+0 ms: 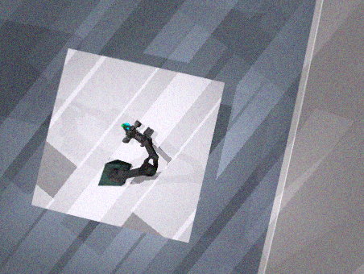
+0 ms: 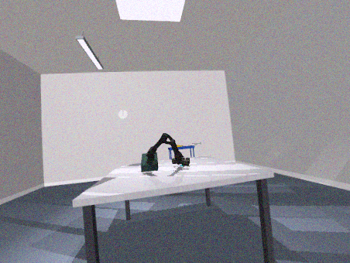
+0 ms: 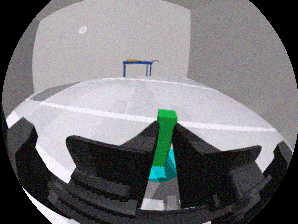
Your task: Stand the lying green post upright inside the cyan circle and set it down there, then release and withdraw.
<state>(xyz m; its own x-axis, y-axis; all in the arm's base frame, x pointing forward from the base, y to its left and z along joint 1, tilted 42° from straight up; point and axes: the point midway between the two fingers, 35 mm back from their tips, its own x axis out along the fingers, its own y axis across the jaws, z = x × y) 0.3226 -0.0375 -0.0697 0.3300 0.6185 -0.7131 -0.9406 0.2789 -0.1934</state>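
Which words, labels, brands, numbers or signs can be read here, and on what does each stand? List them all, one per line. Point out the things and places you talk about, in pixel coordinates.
None can be read.
Round white disc on the far wall [image 2: 123,114] [image 3: 83,30]: faint marks on it, too small and blurred to make out.
Green post [image 3: 166,137] and arm base [image 2: 149,162]: no lettering visible.

Between the jaws is the post [image 1: 123,125] [image 3: 166,137]; on the table [image 1: 88,101] [image 2: 186,175] [image 3: 100,95], near it, the circle [image 1: 127,124] [image 2: 182,165] [image 3: 161,173].
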